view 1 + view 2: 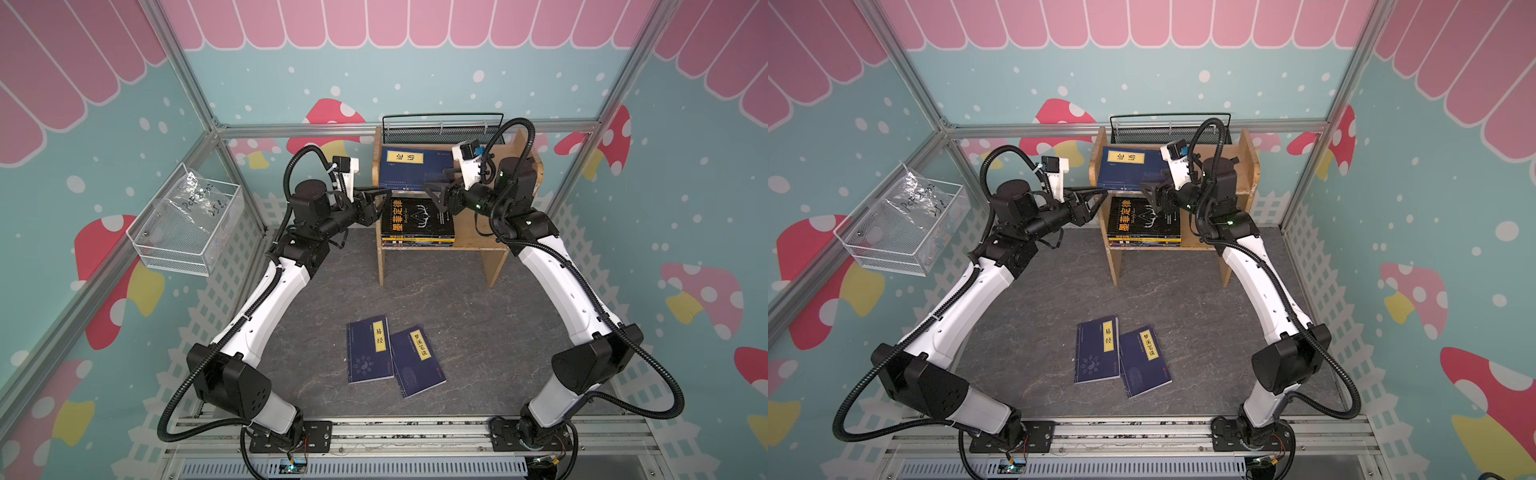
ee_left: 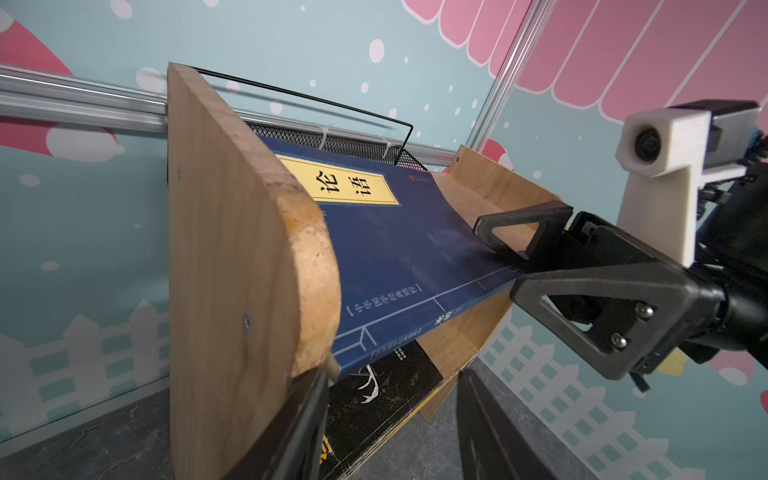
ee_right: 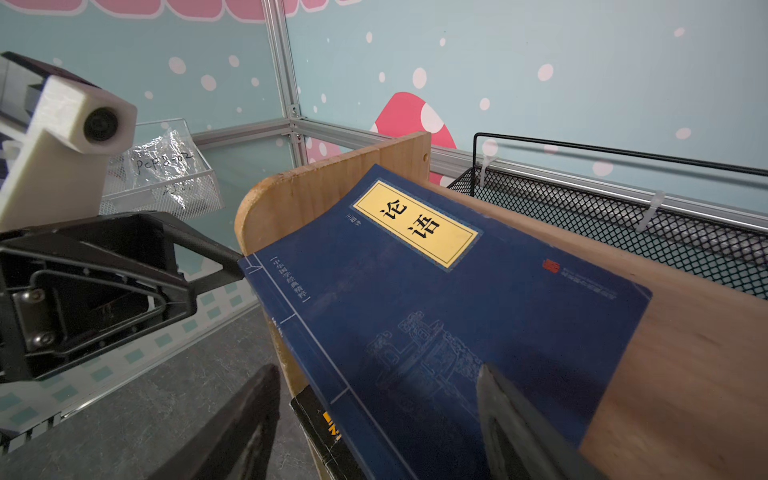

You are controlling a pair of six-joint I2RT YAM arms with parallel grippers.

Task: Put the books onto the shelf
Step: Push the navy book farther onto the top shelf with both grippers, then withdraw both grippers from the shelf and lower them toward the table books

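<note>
The light-wood shelf stands at the back. A navy book with a yellow label lies on its top tier, front edge overhanging. My right gripper is open and straddles that edge: one finger rests on the cover, the other sits in front. My left gripper is open beside the shelf's left panel, its tip at the book's front-left corner. A black book tops a stack on the lower tier. Two navy books lie flat on the grey table.
A black mesh basket hangs right behind the shelf's top tier. A white wire basket holding a plastic bag is fixed to the left wall. Aluminium frame posts and patterned walls close in the back and sides.
</note>
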